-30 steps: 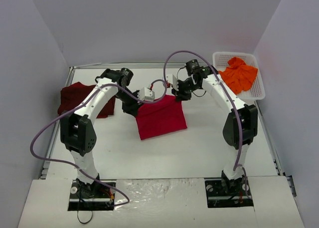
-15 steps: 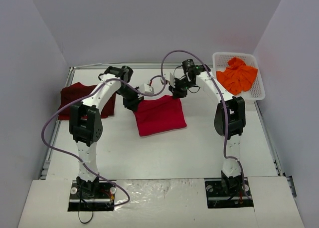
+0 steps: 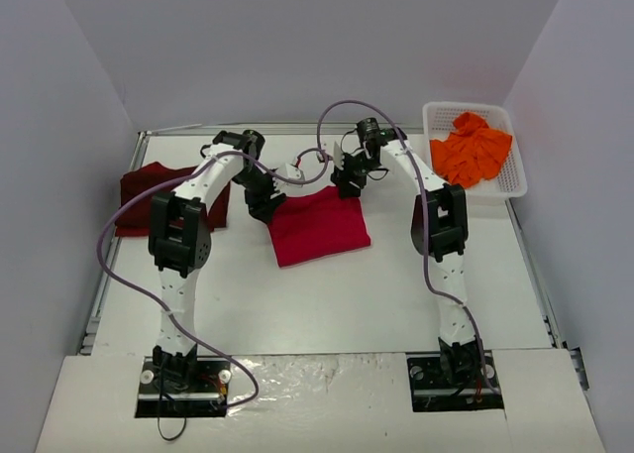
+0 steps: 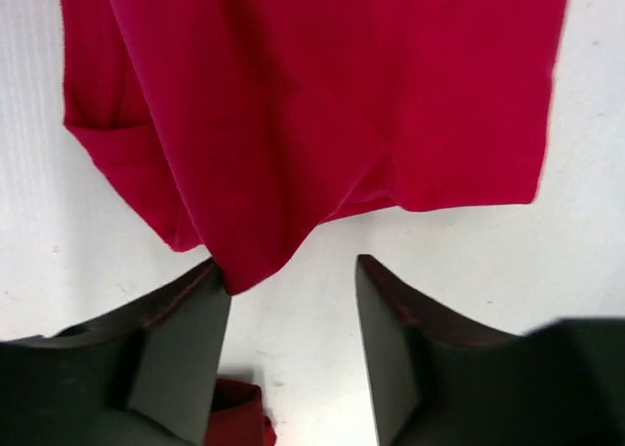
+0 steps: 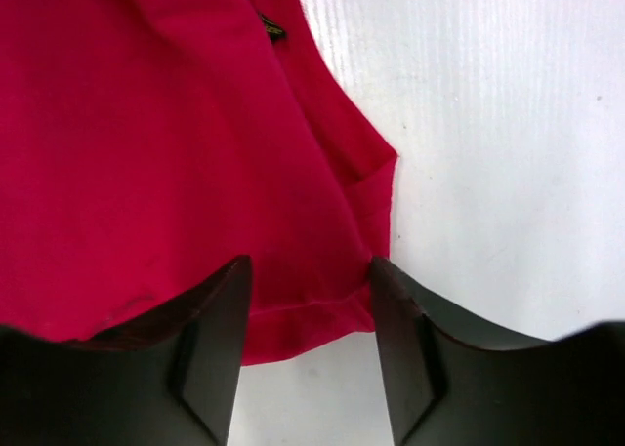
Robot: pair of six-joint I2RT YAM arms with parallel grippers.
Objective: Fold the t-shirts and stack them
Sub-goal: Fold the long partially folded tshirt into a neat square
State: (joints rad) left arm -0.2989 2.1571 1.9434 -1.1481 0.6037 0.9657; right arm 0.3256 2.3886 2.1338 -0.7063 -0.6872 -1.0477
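From above, the bright red t-shirt (image 3: 319,232) lies folded in the middle of the white table (image 3: 396,294). The left gripper (image 3: 265,205) is at the shirt's far left corner. The right gripper (image 3: 345,187) is at its far right corner. The dark maroon t-shirt (image 3: 139,190) lies flat at the left side of the table, partly behind the left arm. The orange t-shirt (image 3: 474,151) is bunched up in the white basket (image 3: 517,183) at the far right.

In the left wrist view, the left gripper (image 4: 293,270) has its jaws apart. A corner of the bright red t-shirt (image 4: 322,95) just touches one of the fingers (image 4: 176,339). Nothing is pinched.

In the right wrist view, the right gripper (image 5: 308,270) has its jaws apart too. The edge of the bright red t-shirt (image 5: 146,153) lies loose between them (a tiny dark tag (image 5: 273,26) shows near the top).
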